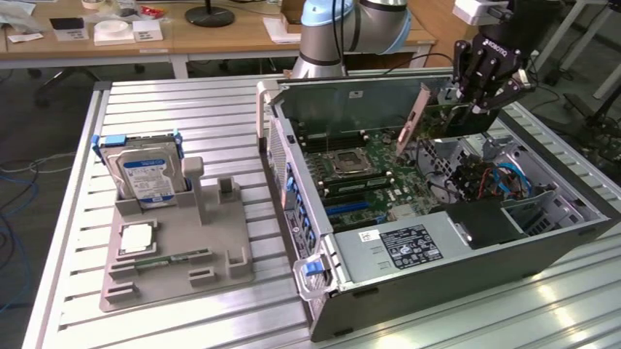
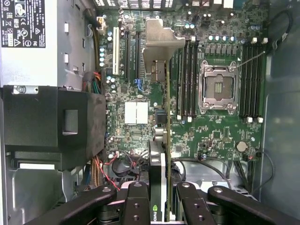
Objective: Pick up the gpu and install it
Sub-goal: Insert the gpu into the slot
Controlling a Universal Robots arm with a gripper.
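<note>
My gripper (image 1: 478, 98) hangs over the back right part of the open computer case (image 1: 291, 182), shut on the gpu (image 1: 438, 120). The card hangs edge-down above the motherboard (image 1: 354, 171), its metal end bracket (image 1: 411, 125) towards the exterior view's left. In the wrist view the gpu (image 2: 167, 136) is seen edge-on between the fingers (image 2: 138, 201), with the silver bracket (image 2: 157, 42) at its far end. It hovers above the board, beside the black expansion slots (image 2: 127, 54) and the memory slots (image 2: 186, 77). The card is clear of the board.
A grey fixture (image 1: 218, 240) on the slatted aluminium table holds a hard drive (image 1: 145, 174), a processor (image 1: 136, 237) and a memory stick (image 1: 180, 257). Inside the case are the power supply (image 1: 403, 244), a black shroud (image 2: 56, 126), cables (image 1: 485, 178) and the empty processor socket (image 2: 218, 88).
</note>
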